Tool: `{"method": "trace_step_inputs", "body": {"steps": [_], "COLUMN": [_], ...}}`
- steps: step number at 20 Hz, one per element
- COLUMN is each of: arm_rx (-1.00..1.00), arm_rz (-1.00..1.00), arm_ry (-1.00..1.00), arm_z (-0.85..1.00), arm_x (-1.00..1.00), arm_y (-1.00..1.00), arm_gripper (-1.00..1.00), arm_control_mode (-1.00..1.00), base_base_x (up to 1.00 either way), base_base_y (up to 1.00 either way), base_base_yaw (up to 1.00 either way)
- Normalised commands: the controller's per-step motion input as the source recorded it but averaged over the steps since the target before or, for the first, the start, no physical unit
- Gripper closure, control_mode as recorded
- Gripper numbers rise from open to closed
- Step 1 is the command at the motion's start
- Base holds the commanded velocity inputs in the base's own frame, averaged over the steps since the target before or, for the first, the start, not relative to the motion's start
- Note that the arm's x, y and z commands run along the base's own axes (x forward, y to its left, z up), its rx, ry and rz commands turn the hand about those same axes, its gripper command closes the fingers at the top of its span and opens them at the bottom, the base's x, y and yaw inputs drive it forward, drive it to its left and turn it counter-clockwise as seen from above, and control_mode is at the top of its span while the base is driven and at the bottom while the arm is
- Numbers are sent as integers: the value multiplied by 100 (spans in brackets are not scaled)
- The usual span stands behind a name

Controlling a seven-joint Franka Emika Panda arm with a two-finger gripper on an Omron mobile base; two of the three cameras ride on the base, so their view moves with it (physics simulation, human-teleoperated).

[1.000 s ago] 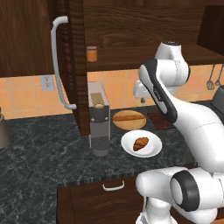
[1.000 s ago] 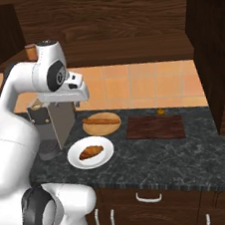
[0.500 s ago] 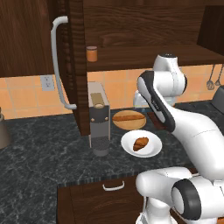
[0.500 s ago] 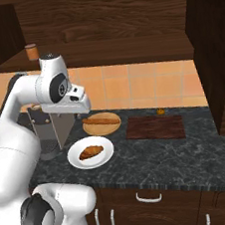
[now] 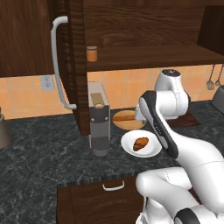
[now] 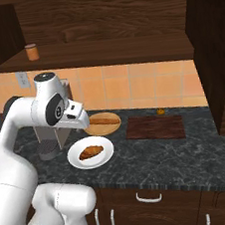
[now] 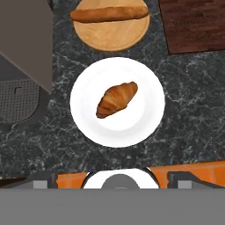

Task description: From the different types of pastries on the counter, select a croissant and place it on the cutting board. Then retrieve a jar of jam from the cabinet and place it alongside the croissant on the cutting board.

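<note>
Two pastries sit before us on the dark marbled counter [image 6: 190,154]: the croissant [image 7: 116,99] lies in the middle of a round white plate [image 7: 149,83], and the long baguette [image 7: 110,14] rests on a round light wooden plate [image 7: 110,37] just beyond it. We see the cutting board [image 6: 154,127] bare, beside the wooden plate, and the jar of jam [image 5: 91,54] on the open cabinet's [image 5: 144,26] shelf. We can make out our gripper's fingers above the croissant, spread far apart, so it stands wide open.
</note>
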Motion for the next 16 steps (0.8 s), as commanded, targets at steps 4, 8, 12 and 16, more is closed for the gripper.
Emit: {"method": "trace_step_inputs", "body": {"steps": [4, 8, 12, 16], "arm_rx": [0, 0, 0, 0], "arm_rz": [-1, 0, 0, 0], "arm_ry": [0, 0, 0, 0], "arm_z": [-26, -24, -21, -14], "arm_x": [0, 5, 32, 38], "arm_y": [-1, -6, -2, 0], "arm_gripper": [-100, -100, -100, -100], "arm_control_mode": [-100, -100, -100, -100], "base_base_x": [0, 0, 0, 0], "base_base_y": [0, 0, 0, 0], "base_base_yaw": [0, 0, 0, 0]}}
